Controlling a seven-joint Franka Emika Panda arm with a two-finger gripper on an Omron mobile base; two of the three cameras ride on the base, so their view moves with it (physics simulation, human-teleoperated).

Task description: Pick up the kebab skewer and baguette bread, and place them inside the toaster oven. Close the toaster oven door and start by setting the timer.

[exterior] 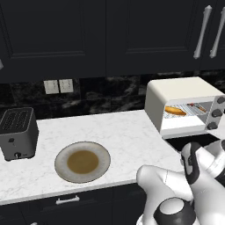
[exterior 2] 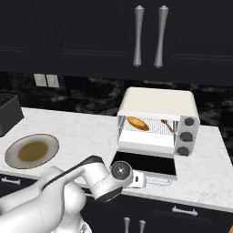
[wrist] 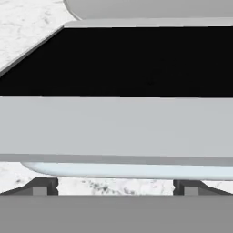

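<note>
Left base view: the toaster oven (exterior: 176,94) stands at the right of the frame on the white marble counter (exterior: 118,132), cream-white, its cavity exposed. The baguette bread (exterior: 175,110) lies orange-golden on the wire rack at the left of the cavity; the kebab skewer (exterior: 198,107) is a thin reddish stick to its right. Three dark knobs (exterior: 215,113) run down the oven's right side. A brown-centred plate (exterior: 82,161) sits bare at lower centre, a dark grey toaster (exterior: 17,132) at the left edge, and two outlets (exterior: 58,86) on the black backsplash under dark cabinets.

Right base view: this side adds the toaster oven door (exterior 2: 143,163), folded down flat, dark glass upward, in front of the oven at centre frame. The arm's wrist reaches its front edge, where the gripper (exterior 2: 157,180) meets the pale bar handle (exterior 2: 160,181). Two long cabinet pulls (exterior 2: 149,35) hang at the top.

Hand view: the door's black glass fills the upper half, its pale frame below, and the rounded handle lies across the bottom. The two finger tips (wrist: 40,186) stand fully spread, well apart, just beside the handle, with nothing clamped between them.
</note>
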